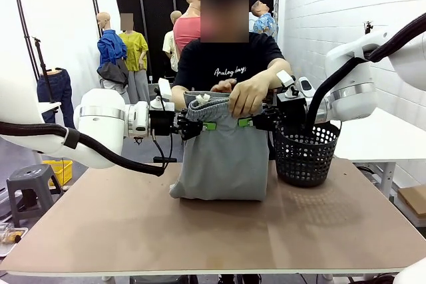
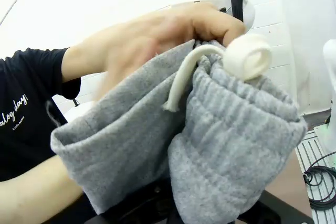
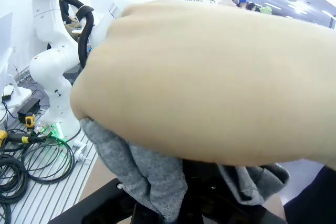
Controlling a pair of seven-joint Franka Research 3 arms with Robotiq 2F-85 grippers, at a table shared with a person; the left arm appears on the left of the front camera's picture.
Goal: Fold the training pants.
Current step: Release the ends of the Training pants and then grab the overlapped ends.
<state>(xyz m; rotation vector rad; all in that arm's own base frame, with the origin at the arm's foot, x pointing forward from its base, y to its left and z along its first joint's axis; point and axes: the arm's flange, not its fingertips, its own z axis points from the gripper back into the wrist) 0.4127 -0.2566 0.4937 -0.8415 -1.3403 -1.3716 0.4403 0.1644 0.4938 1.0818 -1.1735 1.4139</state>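
1. Half-way at best, judging from the lie of the cloth: holding the training pants (image 1: 219, 161) up as one grey panel over the middle of the table (image 1: 200, 237), with the gathered waistband on top and the rounded lower edge resting on the tabletop.
2. Seeming to be hanging doubled already, leg over leg, though not showing the layers clearly enough to be sure. Not yet lying flat or folded into a compact stack, so leaving the crosswise folds and the laying-down to do.
3. Pinching the left end of the waistband with the left gripper (image 1: 202, 125), jaws pressed together on the fabric, green pad showing against the grey. Bunching the ribbed waistband and the white drawstring (image 2: 181, 85) right in front of the left wrist camera.
4. Pinching the right end of the waistband with the right gripper (image 1: 251, 122), jaws likewise pressed together on the cloth. Showing a fold of grey jersey clamped at the bottom of the right wrist view.
5. Sharing the top edge with the person's hand (image 1: 247, 94), resting on the waistband between the two grippers with fingers curling over it, apparently straightening or gathering it.
6. Leaving the black mesh basket (image 1: 306, 154) alone, just beside the pants on the robot's right side of the table.
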